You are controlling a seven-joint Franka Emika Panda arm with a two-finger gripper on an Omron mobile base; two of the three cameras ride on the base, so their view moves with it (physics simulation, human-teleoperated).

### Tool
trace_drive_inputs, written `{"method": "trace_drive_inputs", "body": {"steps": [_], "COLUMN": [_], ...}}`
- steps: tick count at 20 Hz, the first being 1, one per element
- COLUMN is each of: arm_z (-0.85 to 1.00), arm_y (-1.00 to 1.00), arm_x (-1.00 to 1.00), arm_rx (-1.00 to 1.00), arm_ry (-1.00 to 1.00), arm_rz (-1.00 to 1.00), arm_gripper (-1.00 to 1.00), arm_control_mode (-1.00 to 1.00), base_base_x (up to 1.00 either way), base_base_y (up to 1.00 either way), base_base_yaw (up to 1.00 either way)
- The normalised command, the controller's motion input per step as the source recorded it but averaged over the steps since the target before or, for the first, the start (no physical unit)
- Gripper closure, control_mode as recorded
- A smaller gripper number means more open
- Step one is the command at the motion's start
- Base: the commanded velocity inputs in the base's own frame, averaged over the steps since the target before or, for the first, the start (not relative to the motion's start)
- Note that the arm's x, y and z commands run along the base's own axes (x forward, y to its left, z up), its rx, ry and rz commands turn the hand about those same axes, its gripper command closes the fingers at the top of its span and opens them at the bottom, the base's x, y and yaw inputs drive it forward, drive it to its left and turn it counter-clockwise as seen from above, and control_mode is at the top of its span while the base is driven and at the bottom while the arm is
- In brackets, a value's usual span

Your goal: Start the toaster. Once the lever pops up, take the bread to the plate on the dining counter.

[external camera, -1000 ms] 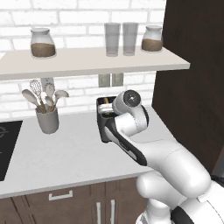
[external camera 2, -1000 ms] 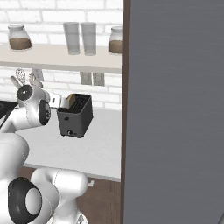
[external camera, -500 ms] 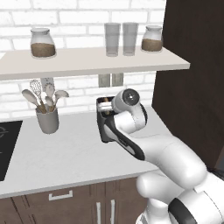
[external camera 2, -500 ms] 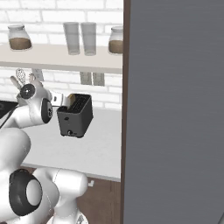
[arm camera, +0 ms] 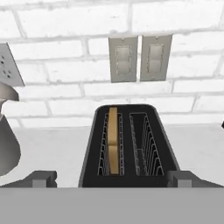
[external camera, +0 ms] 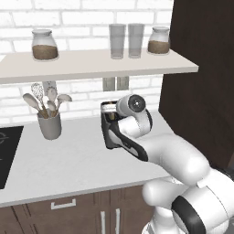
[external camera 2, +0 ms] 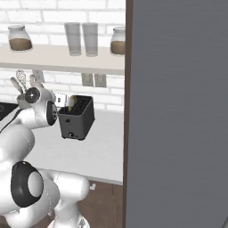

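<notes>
The toaster (arm camera: 128,146) is seen from above in the hand view, standing on the white table (external camera: 68,160) against the brick wall, below 2 wall switch plates (arm camera: 139,57). The bread (arm camera: 113,141) is seated upright in the left of the 2 slots; the right slot is empty. In the right base view the toaster (external camera 2: 76,118) is shown with its small round knob low on the front, and the bread's tan edge (external camera 2: 72,101) is visible just above the slot.

Compared with the pictures taken 1 s and 0.5 s ago, little change is recorded: the wrist is held at the toaster's near side in both base views, and only a slight drift of the arm toward the appliance is noted. The toaster and bread are unmoved. The gripper (arm camera: 111,180) is positioned just in front of and above the toaster, and the jaws are held apart, with 1 fingertip (arm camera: 41,178) showing at each lower corner of the hand view and nothing between them.

The lever is not identifiable in these pictures, so whether it is down cannot be told. The task is judged to be at its opening step: the toaster is being approached and probably not yet started. The utensil cup (external camera: 49,124) stands well to the left and is not involved.
</notes>
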Motion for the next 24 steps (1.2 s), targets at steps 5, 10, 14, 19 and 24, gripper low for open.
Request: {"method": "trace_drive_inputs", "body": {"steps": [5,10,14,19,24], "arm_z": [0.00,-0.09,-0.24,-0.29,-0.09], "arm_y": [0.00,0.00,0.00,0.00,0.00], "arm_x": [0.26,0.19,0.11,0.08,0.10], "arm_rx": [0.00,0.00,0.01,0.00,0.00], "arm_ry": [-0.12,-0.15,-0.10,-0.01,-0.02], "arm_rz": [0.00,0.00,0.00,0.00,0.00], "arm_gripper": [-1.00,-1.00,-1.00,-1.00,-1.00], "arm_control_mode": [-1.00,-1.00,-1.00,-1.00,-1.00], "base_base_x": [0.00,0.00,0.00,0.00,0.00], "base_base_y": [0.00,0.00,0.00,0.00,0.00], "base_base_yaw": [0.00,0.00,0.00,0.00,0.00]}}
